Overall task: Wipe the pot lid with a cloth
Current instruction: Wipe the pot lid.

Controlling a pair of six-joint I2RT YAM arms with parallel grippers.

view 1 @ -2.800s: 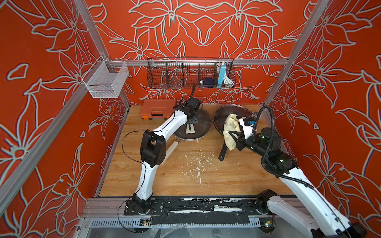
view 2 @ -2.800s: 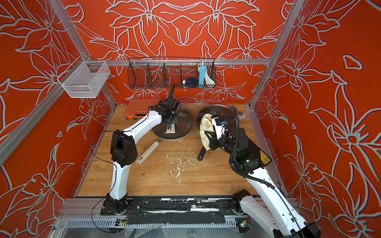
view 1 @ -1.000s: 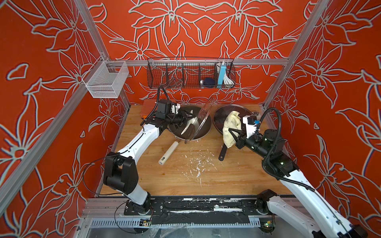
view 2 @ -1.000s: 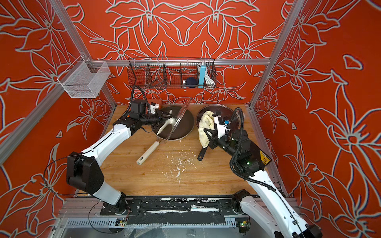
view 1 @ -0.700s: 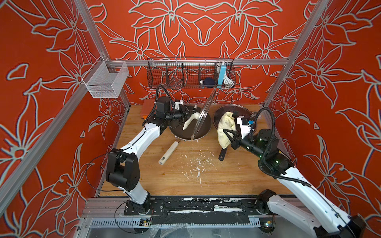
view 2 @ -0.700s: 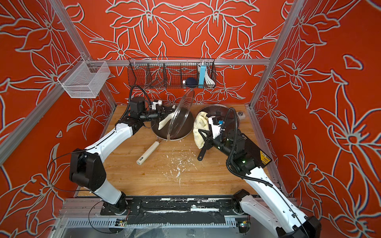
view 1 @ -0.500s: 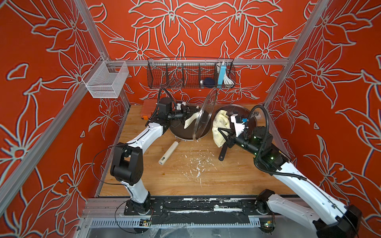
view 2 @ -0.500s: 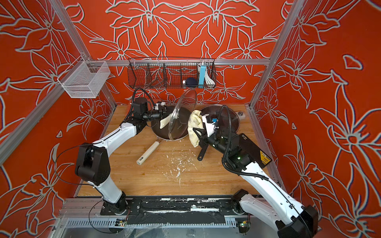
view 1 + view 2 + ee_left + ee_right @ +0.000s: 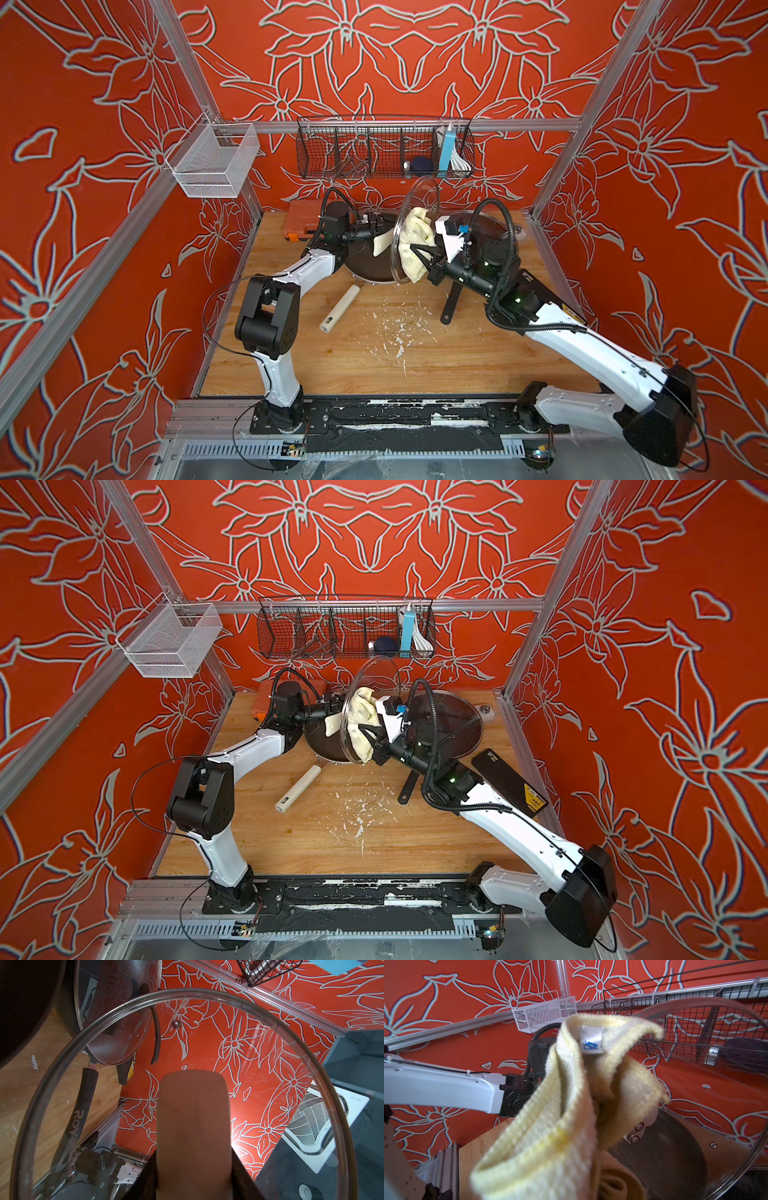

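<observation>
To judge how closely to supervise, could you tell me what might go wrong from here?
The left tool holds the upright glass lid only by its handle, so the cloth pressed by the right tool may twist it loose.
The lid's top rim appears near the wire basket and could strike it.

— Any lettering on your feeds?
— I can read one word. Pale letters "Roya", the rest blurred, run along the black plastic pan handle (image 9: 79, 1113) in my left wrist view.
— Anything else?
— I see a blue mark on the white tag (image 9: 591, 1040) of the pale yellow knitted cloth (image 9: 550, 1126). There's also a yellow sticker (image 9: 536, 802) on the flat black slab (image 9: 505, 777). I can't read either.
</observation>
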